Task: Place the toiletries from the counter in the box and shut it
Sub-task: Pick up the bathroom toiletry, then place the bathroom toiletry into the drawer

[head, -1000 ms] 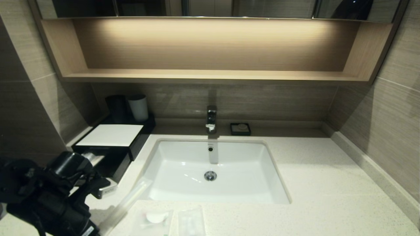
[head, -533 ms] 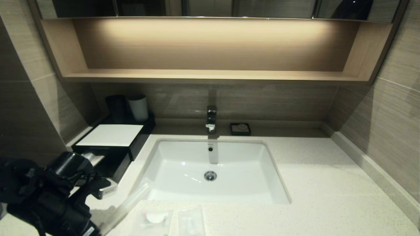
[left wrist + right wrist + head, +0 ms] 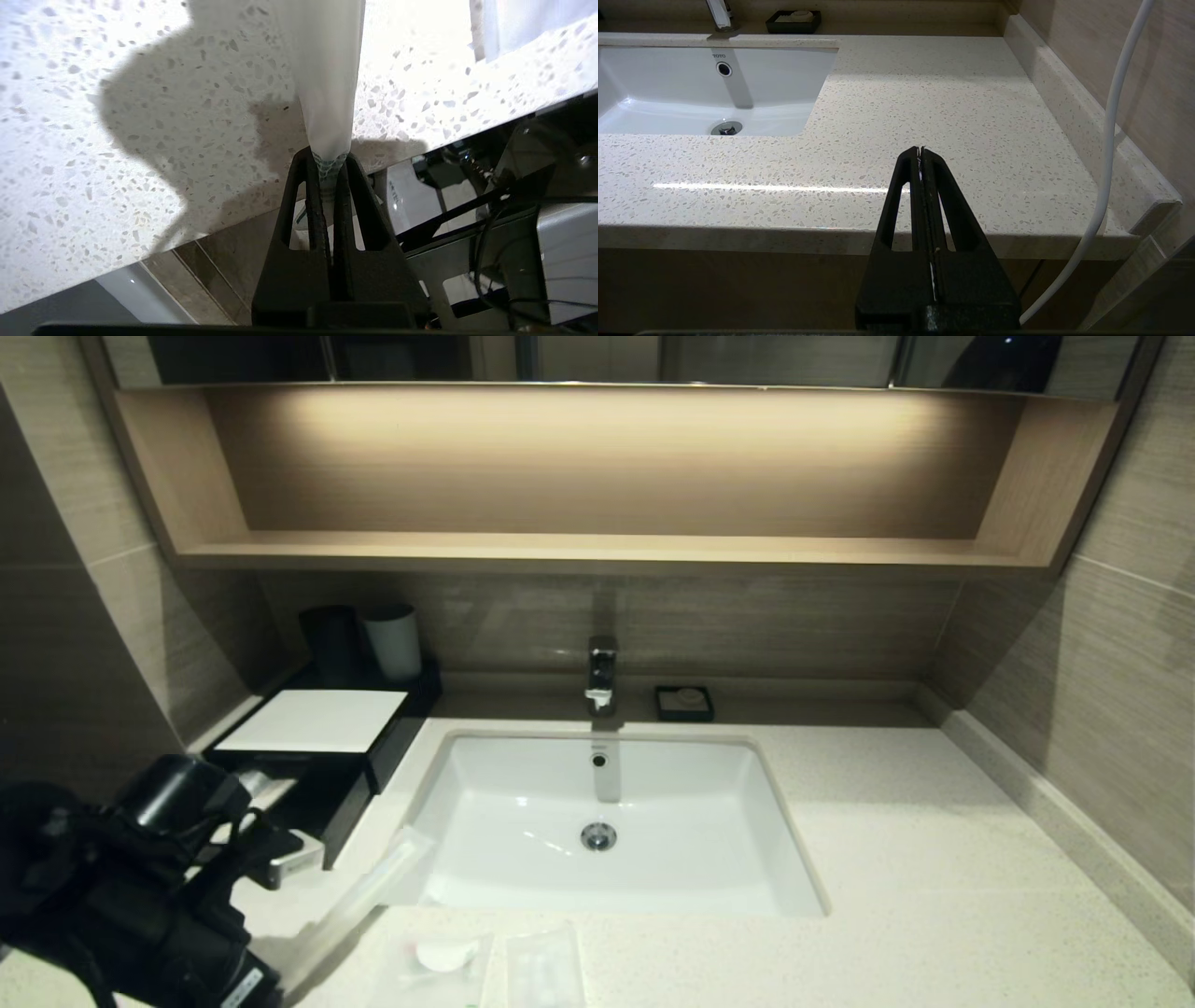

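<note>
head view: my left gripper point(image 3: 280, 980), low in the frame's lower left corner, has its jaws pressed together on one end of the long packet point(image 3: 359, 901), which slants up and to the right from the tips toward the sink's point(image 3: 523, 775) near left corner. in the left wrist view the same packet point(image 3: 327, 70) runs from between the black fingers point(image 3: 317, 210) out over the speckled counter point(image 3: 140, 140). whether its far end rests on the counter i cannot tell.

progress, as i judge it: a further item gripped, at least one boxed. the disc packet point(image 3: 439, 957) and the small packet point(image 3: 544, 969) lie side by side on the counter at the bottom edge, left of centre. the box point(image 3: 322, 747) sits at middle left with its drawer point(image 3: 308, 812) pulled out toward me; whatever is inside is partly hidden. left to do: three placements, then shutting the drawer.

right wrist view: my right gripper point(image 3: 920, 151) is parked off the counter's front edge, jaws pressed together on nothing.
</note>
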Tool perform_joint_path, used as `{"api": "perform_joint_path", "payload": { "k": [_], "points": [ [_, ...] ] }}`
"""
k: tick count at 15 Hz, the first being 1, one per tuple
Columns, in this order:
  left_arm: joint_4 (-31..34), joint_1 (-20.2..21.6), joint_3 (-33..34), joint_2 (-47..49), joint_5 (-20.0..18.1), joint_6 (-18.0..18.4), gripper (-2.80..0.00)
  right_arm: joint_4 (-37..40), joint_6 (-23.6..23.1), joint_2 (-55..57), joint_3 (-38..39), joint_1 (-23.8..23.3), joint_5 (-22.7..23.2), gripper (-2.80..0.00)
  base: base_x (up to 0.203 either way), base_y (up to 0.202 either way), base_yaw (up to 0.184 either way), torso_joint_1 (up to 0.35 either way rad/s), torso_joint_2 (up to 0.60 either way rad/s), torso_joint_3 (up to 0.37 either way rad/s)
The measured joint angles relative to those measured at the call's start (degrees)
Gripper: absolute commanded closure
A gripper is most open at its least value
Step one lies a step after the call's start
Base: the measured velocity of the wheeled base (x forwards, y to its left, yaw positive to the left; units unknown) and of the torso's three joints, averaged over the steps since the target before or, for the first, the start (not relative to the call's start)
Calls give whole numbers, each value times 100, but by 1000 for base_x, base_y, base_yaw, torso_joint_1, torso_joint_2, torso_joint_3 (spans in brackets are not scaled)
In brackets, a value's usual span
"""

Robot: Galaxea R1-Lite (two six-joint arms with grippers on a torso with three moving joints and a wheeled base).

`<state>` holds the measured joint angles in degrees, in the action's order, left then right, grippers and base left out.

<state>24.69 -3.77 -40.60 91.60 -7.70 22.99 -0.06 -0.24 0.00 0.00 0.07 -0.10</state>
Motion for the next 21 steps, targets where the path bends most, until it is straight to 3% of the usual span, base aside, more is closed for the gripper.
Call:
{"api": "perform_joint_path", "payload": {
  "k": [9, 13, 16, 21],
  "points": [
    [877, 99, -1100, -622, 18, -1374, 0, -2, -5, 0, 0, 0, 0, 0, 0, 0, 0, 0, 0, 0],
    [1728, 399, -2061, -614, 57, -1608, 0, 1, -2, 0, 0, 0, -1, 0, 0, 0, 0, 0, 0, 0],
    [2449, 879, -2888, -404, 269, -1665, 0, -2, -3, 0, 0, 0, 2, 0, 0, 0, 0, 0, 0, 0],
    [3034, 1375, -3638, 88, 475, -1662, 0, -1, -9, 0, 0, 0, 0, 0, 0, 0, 0, 0, 0, 0]
  ]
}}
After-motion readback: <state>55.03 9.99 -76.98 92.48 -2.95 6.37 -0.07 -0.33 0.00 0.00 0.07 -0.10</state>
